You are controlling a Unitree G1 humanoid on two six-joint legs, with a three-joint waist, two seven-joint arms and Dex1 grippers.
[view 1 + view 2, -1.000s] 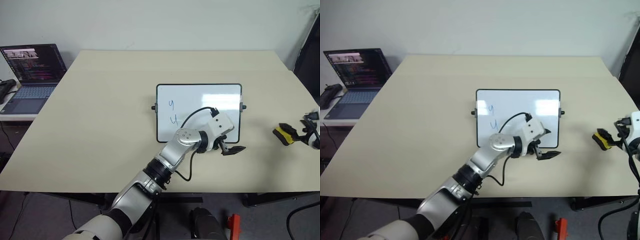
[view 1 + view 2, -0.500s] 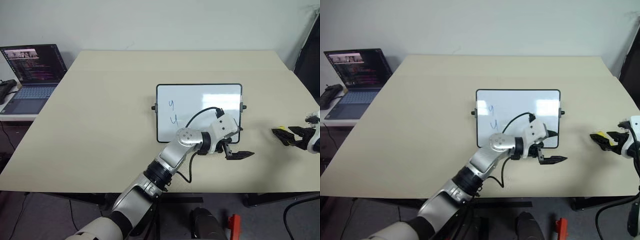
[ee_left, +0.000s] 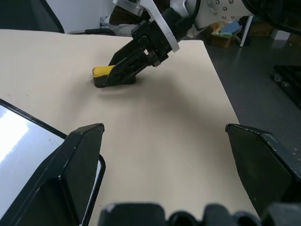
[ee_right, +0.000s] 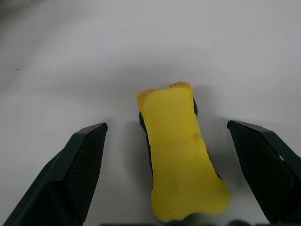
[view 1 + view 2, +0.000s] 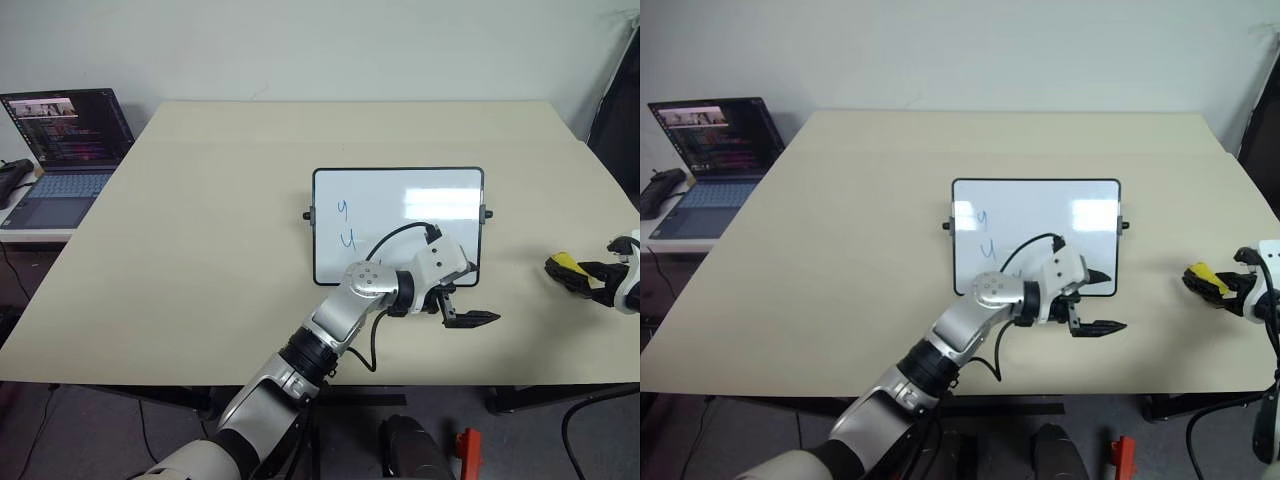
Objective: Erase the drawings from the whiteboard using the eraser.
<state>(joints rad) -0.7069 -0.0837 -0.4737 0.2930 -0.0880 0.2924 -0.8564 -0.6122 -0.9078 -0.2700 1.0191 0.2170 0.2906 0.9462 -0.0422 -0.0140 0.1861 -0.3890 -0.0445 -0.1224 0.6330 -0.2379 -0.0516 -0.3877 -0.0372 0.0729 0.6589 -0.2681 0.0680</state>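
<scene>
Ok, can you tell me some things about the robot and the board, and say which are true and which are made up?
1. The eraser lies between the open fingers of the right gripper. True.
2. The whiteboard is wiped clean. False: blue drawings are on it.
3. The left gripper holds the eraser. False: it is open, holding nothing, near the board's corner.
4. A laptop sits beside the table. True.

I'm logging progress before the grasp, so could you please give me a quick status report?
Right gripper jaws open, straddling the eraser on the table. Left gripper open beside the whiteboard. Drawings unerased. Nothing in the way.
</scene>
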